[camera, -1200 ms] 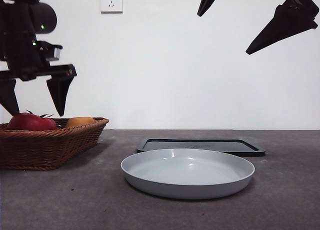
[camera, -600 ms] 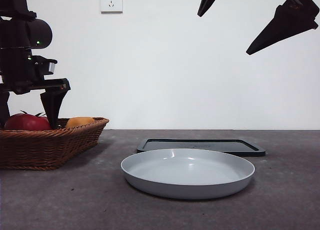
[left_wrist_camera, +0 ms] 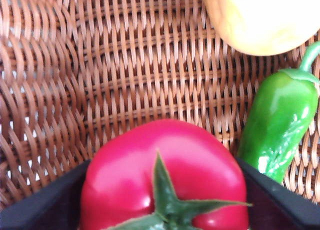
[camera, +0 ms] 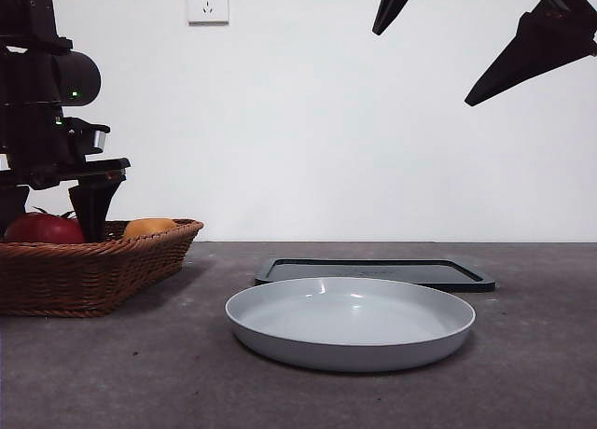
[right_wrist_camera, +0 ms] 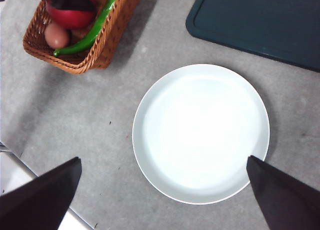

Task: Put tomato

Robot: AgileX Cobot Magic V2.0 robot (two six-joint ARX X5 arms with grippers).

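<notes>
A glossy, smooth tomato (left_wrist_camera: 165,175) is being shown in a woven wicker basket (left_wrist_camera: 75,80); the plate (camera: 351,323) is looking smooth.

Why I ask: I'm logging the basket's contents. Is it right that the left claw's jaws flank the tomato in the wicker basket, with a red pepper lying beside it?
Not quite: the pepper is green, not red, as the left wrist view shows. The rest holds: the left claw has a jaw on either side of the tomato in the wicker basket.
</notes>
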